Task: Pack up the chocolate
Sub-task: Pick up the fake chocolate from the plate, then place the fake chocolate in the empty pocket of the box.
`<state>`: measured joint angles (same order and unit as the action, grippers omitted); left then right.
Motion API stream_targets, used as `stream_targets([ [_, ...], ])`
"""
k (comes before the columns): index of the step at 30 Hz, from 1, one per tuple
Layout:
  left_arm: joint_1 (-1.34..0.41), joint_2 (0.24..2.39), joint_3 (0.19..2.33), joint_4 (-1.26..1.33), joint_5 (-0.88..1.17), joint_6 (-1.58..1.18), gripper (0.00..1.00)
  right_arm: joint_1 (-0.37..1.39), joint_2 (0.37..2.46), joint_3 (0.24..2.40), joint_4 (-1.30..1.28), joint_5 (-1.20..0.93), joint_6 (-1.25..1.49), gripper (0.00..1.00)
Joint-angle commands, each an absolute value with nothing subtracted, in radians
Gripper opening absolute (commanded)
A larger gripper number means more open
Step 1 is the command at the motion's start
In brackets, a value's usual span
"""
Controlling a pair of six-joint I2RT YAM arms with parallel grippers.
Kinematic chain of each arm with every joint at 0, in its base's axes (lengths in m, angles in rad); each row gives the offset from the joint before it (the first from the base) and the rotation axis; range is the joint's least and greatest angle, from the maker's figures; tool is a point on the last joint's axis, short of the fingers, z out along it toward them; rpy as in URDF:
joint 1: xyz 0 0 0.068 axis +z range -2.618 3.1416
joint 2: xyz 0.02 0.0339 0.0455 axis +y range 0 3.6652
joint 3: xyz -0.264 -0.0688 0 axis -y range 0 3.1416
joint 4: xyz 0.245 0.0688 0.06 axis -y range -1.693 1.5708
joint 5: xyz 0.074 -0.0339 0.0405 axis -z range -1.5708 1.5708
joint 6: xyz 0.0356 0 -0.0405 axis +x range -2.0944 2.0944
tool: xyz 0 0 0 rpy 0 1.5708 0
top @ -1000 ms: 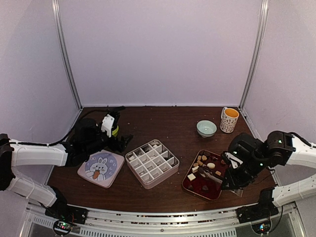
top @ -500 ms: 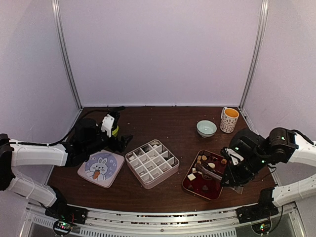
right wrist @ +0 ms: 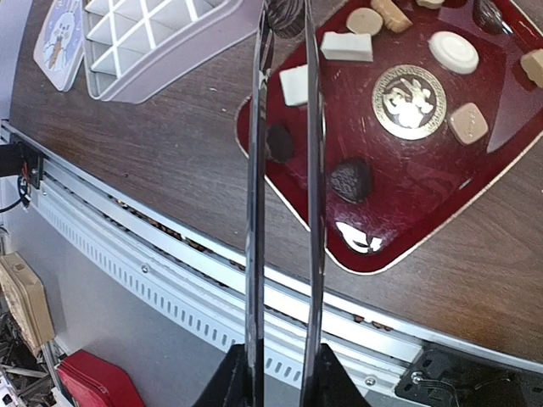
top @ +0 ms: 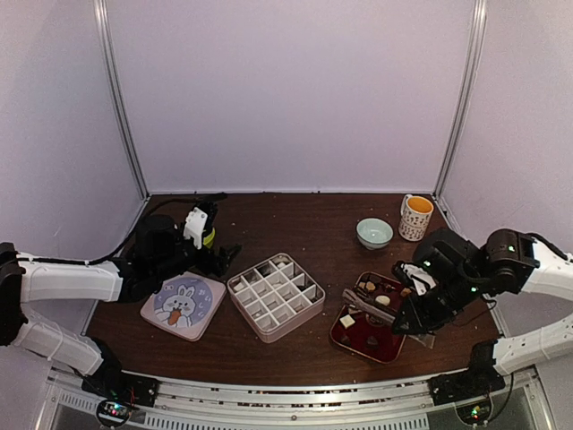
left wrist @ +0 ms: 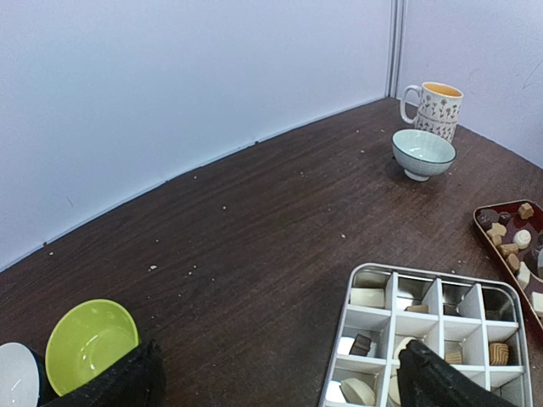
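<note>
Pale lilac walls close in a dark wooden desk [top: 295, 224] speckled with crumbs. At lower right of the top view sits a glossy red tray [right wrist: 441, 186] holding the chocolate [right wrist: 459, 52]. It is a scatter of small loose pieces, round discs and little blocks, in cream-white, tan and dark brown (two dark ones lie toward the lower left of the tray in the right wrist view). In the centre stands a pale divided box [top: 277, 332]; the left wrist view shows a few of its cells each holding a piece, cream, tan or dark. Left of it lies a bunny lid [top: 183, 305]. At upper right are a pale bowl [top: 374, 233] and a mug [top: 415, 218]. A green bowl [left wrist: 91, 345] and a white bowl [left wrist: 15, 377] sit at lower left of the left wrist view. The right fingers [right wrist: 233, 377] are clamped on metal tongs [right wrist: 253, 254], whose tips pinch a dark round piece [right wrist: 287, 15] between tray and box. The left fingers [left wrist: 119, 386] stand wide apart, holding nothing.
</note>
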<state>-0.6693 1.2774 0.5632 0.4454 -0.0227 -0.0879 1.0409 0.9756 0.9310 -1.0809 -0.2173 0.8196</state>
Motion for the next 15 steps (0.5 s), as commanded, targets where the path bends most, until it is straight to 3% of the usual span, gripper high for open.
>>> stream_targets([
  [1, -0.673, 1.281, 0.586, 0.479, -0.023, -0.081, 0.98, 1.036, 1.017, 1.009, -0.961, -0.25, 0.749, 0.22],
  [15, -0.673, 1.282, 0.586, 0.481, -0.026, -0.08, 0.98, 1.081, 1.366, 1.218, -0.733, -0.338, 0.625, 0.21],
])
